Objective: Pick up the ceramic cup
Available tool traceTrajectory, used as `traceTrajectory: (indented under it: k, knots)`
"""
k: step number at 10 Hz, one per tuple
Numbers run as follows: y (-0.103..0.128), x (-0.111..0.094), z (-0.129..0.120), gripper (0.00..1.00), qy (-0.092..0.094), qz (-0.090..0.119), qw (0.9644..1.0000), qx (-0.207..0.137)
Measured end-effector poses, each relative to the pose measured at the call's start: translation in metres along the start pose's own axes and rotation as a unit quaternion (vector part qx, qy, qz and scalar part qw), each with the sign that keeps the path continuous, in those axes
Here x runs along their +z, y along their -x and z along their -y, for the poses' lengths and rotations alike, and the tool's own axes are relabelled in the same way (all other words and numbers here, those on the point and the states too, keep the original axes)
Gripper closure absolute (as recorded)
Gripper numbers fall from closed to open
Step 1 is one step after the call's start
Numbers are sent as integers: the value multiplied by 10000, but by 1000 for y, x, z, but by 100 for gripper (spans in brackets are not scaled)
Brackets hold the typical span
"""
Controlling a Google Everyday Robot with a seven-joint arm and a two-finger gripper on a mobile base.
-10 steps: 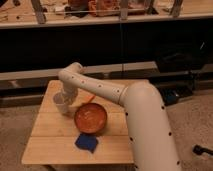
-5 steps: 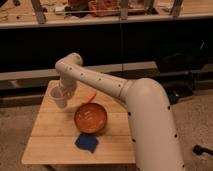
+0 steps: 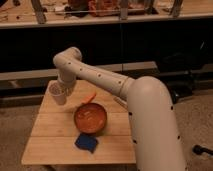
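Left of the orange pan [image 3: 90, 118], above the far-left corner of the desk [image 3: 47, 132], the ceramic cup [image 3: 57, 93] now hangs clear of the wood. One second back it sat lower, close against the pan's left side; half a second back it was already rising. Now it is well apart from the pan and appears off the surface, though the exact gap under its base is hard to judge. Pincer [image 3: 61, 91] sits at the cup, just under the arm's wrist, left of the pan; it appears clamped on the cup, since the cup travels with it, but the fingers themselves cannot be made out. Judgement: grasp holds, lift under way, task essentially met if the cup does not slip. Pan unmoved at desk centre, handle pointing away to the upper right. Blue cloth [image 3: 86, 143] lies just in front of the pan, also unmoved. Right of the pan, the arm's white body fills the view. No brands, labels or legible writing anywhere.
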Motion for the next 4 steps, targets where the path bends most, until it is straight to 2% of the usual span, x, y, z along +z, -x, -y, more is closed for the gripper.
traceTrajectory:
  k: [4]
  knots:
    - [2,-14,4,97,0,-26,10000,-34]
